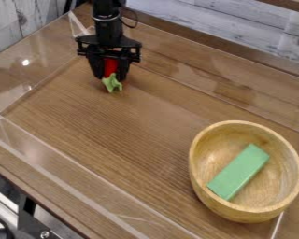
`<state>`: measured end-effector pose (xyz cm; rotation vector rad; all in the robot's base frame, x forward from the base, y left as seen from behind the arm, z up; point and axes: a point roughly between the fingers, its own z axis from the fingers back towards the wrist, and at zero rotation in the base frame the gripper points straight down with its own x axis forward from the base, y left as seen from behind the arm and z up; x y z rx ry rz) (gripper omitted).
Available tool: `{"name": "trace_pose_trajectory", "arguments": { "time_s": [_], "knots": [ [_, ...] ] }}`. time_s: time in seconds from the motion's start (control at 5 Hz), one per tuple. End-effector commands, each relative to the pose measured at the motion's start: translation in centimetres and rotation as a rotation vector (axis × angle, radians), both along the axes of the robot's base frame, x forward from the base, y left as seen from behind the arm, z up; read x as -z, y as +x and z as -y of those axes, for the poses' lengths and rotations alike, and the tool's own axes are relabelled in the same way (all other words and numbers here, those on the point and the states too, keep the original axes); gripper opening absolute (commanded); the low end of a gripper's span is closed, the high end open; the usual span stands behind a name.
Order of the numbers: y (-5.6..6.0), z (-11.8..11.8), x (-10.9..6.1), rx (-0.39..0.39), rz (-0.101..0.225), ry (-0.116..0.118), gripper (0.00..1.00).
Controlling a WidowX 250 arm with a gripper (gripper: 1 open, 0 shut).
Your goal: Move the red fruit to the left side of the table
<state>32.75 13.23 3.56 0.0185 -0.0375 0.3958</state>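
The red fruit (111, 68), a small strawberry-like toy, sits at the far left of the table (127, 140). Its light green stem points toward the camera. My gripper (111, 65) hangs straight down over it. One black finger (96, 63) stands on each side of the fruit, close to it. Whether the fingers press on the fruit is too small to tell. The lower part of the fruit rests at table height.
A round wooden bowl (206, 154) stands at the front right with a flat green block (238, 171) lying in it. Clear acrylic walls (27, 140) run along the table's edges, close behind and to the left of the gripper.
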Motion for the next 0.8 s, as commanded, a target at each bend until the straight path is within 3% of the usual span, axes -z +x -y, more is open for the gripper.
{"name": "trace_pose_trajectory", "arguments": {
  "time_s": [0.0, 0.2, 0.4, 0.6],
  "knots": [
    [0.9, -0.2, -3.8, -0.002, 0.052, 0.011, 1.00],
    [1.2, -0.5, -5.2, -0.021, 0.051, 0.011, 0.00],
    [0.7, -0.8, -4.2, 0.033, 0.047, 0.010, 0.00],
    [0.1, -1.1, -3.1, 0.086, 0.038, 0.005, 1.00]
  ]
}}
